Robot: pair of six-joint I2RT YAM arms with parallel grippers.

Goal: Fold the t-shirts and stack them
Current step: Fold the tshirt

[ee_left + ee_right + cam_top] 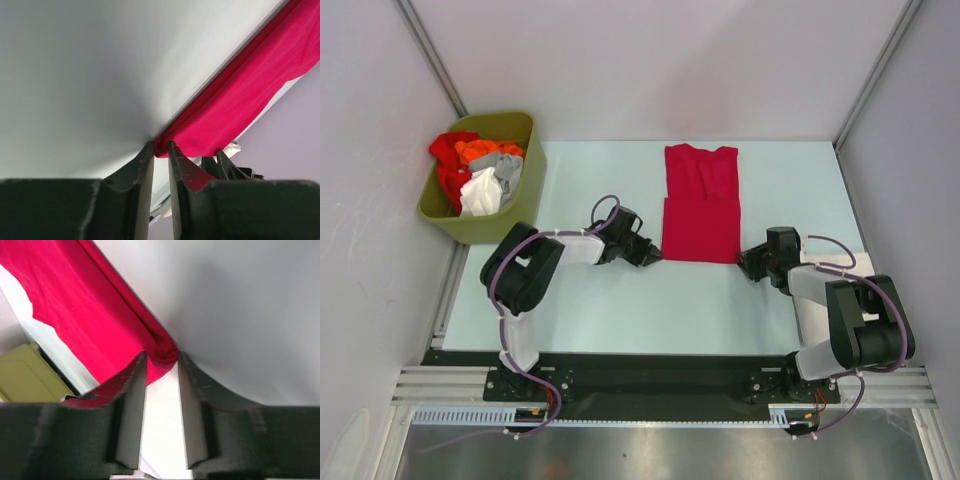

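A crimson-red t-shirt [701, 205] lies folded into a tall rectangle on the pale table [620, 300], sleeves tucked in. My left gripper [655, 255] is at its near left corner, low on the table. In the left wrist view the jaws [160, 149] stand narrow, with the folded red edge [250, 85] pinched between their tips. At the near right corner sits my right gripper [745, 262]. Its jaws [161, 357] are closing on a bunched fold of the same shirt [75, 295]. Red [450, 150], orange [485, 150], grey [505, 165] and white [480, 192] t-shirts are heaped in the bin.
The olive-green bin [510, 118] stands at the table's far left corner, and shows at the left of the right wrist view as well [20, 375]. Pale walls close in the table at the left, back and right.
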